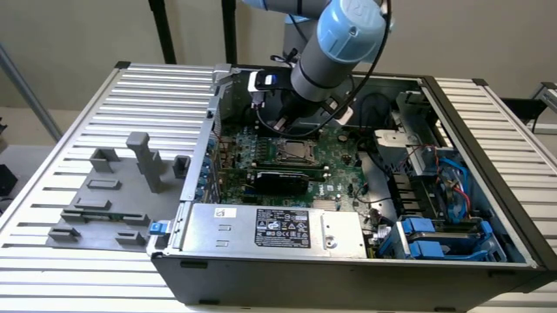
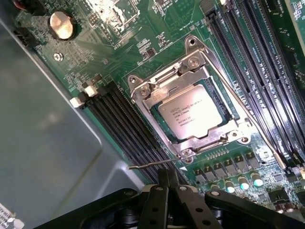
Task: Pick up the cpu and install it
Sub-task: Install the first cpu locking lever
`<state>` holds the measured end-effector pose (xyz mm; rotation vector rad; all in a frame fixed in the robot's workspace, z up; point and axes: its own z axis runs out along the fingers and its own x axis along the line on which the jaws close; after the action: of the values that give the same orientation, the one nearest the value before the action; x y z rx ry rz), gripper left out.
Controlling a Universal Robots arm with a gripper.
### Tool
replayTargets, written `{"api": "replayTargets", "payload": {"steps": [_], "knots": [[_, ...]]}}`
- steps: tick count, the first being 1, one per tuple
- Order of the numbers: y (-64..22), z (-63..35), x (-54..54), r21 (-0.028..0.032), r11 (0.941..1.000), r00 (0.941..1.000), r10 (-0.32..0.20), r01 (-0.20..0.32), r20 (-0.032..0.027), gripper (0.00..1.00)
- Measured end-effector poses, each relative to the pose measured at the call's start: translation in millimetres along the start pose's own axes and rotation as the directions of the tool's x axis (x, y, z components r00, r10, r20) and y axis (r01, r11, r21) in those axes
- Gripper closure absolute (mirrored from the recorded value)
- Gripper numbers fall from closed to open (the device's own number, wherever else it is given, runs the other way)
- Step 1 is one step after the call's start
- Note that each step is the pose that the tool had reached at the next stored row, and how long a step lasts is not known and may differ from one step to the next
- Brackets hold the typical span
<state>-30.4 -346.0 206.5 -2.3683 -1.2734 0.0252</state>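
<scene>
The cpu, a small silvery square chip with printed text, lies flat in the dark socket on the green motherboard. The socket's metal frame surrounds it. My gripper hovers above the board just beside the socket, its black fingers pressed together and holding nothing. A thin metal lever lies right by the fingertips. In the exterior view the arm reaches down into the open computer case, above the cpu.
Black memory slots run on both sides of the socket. A coin battery sits on the board. A silver box with a black label, blue drive bays and cables fill the case. A grey fixture lies on the slatted table.
</scene>
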Motion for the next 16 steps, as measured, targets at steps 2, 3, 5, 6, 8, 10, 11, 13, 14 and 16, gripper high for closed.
{"api": "replayTargets", "payload": {"steps": [2, 3, 5, 6, 8, 10, 11, 13, 14, 16], "knots": [[0.6, 2.8, 0.3, -0.0022, 1.0, 1.0, 0.001, -0.001, 0.003, 0.89], [0.7, 4.0, 0.5, -0.0033, 1.0, 1.0, 0.001, -0.001, 0.0046, 0.89], [0.7, 5.8, 1.2, -0.0055, 1.0, 1.0, 0.002, -0.002, 0.0078, 0.89], [0.7, 6.6, 1.6, -0.0065, 1.0, 1.0, 0.003, -0.003, 0.0091, 0.89], [0.2, 8.2, 2.8, -0.0086, 1.0, 0.9999, 0.004, -0.003, 0.0118, 0.89], [-0.6, 10.1, 4.7, -0.0107, 0.9999, 0.9999, 0.004, -0.004, 0.0146, 0.89], [-0.9, 10.9, 5.7, -0.0121, 0.9999, 0.9999, 0.005, -0.005, 0.0165, 0.89], [-0.8, 11.5, 7.3, -0.0163, 0.9998, 0.9997, 0.007, -0.006, 0.0233, 0.89], [-0.5, 11.5, 7.6, -0.0173, 0.9998, 0.9996, 0.008, -0.007, 0.0258, 0.89], [-0.5, 11.1, 7.7, -0.0159, 0.9998, 0.9996, 0.009, -0.009, 0.0281, 0.89]]}}
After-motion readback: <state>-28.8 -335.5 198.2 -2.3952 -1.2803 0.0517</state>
